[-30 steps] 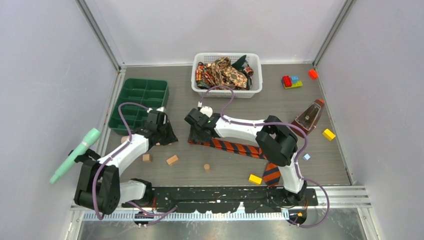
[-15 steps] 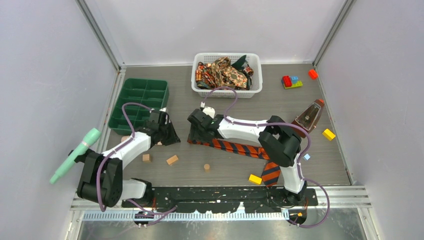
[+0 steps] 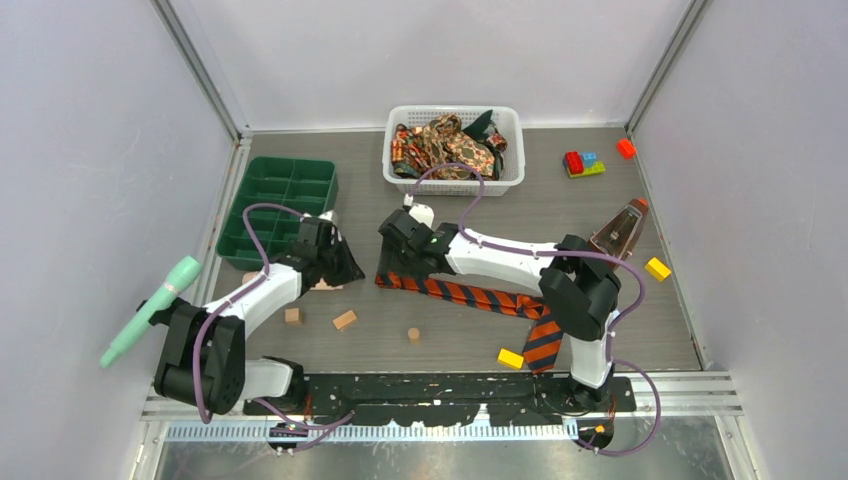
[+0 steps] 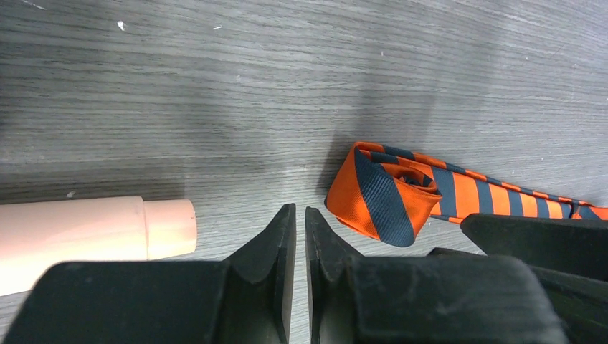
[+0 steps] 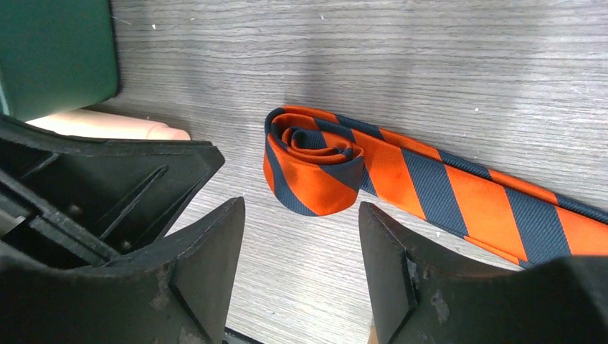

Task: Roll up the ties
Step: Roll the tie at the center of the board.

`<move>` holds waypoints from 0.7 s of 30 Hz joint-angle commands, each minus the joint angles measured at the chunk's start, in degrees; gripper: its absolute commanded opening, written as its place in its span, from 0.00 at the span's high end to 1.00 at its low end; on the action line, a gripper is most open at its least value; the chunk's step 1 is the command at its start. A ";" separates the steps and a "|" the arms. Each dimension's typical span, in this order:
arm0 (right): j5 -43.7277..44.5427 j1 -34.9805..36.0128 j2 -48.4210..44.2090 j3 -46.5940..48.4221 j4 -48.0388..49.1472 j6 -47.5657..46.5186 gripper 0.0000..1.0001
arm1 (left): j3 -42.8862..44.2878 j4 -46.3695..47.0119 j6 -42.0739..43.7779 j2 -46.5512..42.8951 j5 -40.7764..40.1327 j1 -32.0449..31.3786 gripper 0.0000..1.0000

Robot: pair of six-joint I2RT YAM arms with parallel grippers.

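The orange-and-dark striped tie (image 3: 470, 295) lies flat on the table, its left end coiled into a small loose roll (image 4: 383, 193). The roll also shows in the right wrist view (image 5: 315, 161). My right gripper (image 3: 392, 262) is open and empty, with the roll just beyond its fingertips (image 5: 215, 236). My left gripper (image 3: 345, 270) is shut on nothing, just left of the roll and not touching it (image 4: 300, 211). The brown-gold paisley ties (image 3: 455, 145) and a dark green tie (image 3: 482, 124) lie heaped in the white mesh basket (image 3: 452, 186).
A green compartment tray (image 3: 278, 205) stands at the back left. A pink cylinder (image 4: 93, 233) lies beside my left fingers. Wooden blocks (image 3: 344, 320), a yellow block (image 3: 510, 358), a metronome (image 3: 618, 235), coloured bricks (image 3: 583, 163) and a mint tool (image 3: 150, 310) lie around.
My left gripper has moved a little right and back, closer to the rolled end. My right gripper has shifted slightly back, and its elbow has swung right. The tie has hardly moved.
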 commanded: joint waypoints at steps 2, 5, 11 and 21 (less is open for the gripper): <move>0.26 -0.17 -4.20 0.84 -0.27 -0.94 0.40 | 2.36 2.60 -1.09 -0.43 0.14 0.31 0.87; -0.52 -0.17 -3.78 1.03 -0.26 -0.79 0.45 | 2.81 2.93 -1.62 -0.13 0.10 0.32 0.83; -0.69 -0.22 -1.17 2.50 -1.52 -0.40 0.53 | 3.64 3.06 -1.80 0.48 0.26 0.32 0.76; 0.29 -0.90 -0.43 -0.12 -0.09 0.49 0.67 | 2.03 7.23 -2.16 0.54 4.81 0.32 0.66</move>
